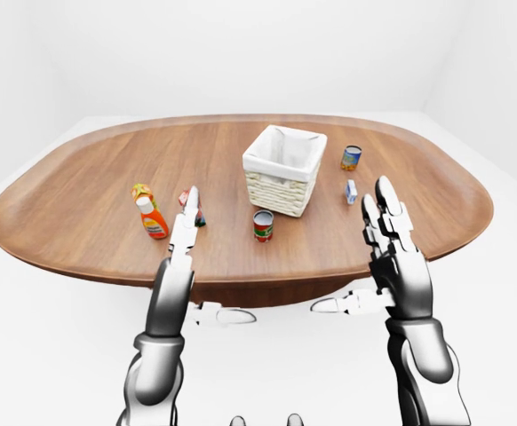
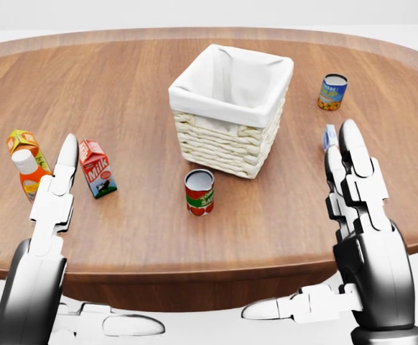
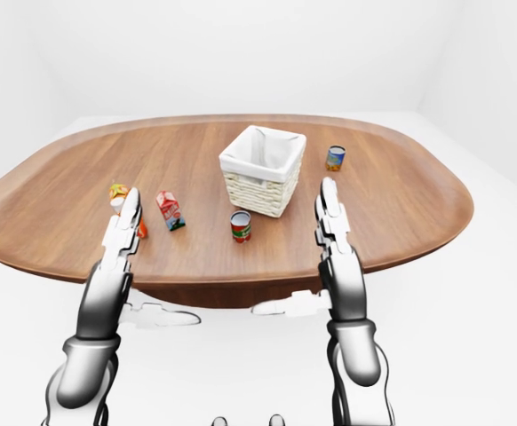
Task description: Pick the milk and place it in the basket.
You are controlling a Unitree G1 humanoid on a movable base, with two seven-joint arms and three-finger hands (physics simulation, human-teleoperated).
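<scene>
The milk carton (image 2: 98,169), red and white, stands upright on the wooden table (image 2: 123,79) at the left of the head view. The wicker basket (image 2: 223,147) with a white cloth lining sits at the table's middle, up and to the right of the milk. My left hand (image 2: 54,208) is open, with fingers pointing up just left of the milk and not touching it. My right hand (image 2: 356,201) is also open and holds nothing, low at the right and well away from the milk.
An orange sauce bottle (image 2: 26,176) and an orange carton (image 2: 20,141) stand left of the milk, partly behind my left fingers. A red can (image 2: 200,192) sits below the basket. A blue can (image 2: 332,92) and a small blue carton (image 2: 329,136) are at the right.
</scene>
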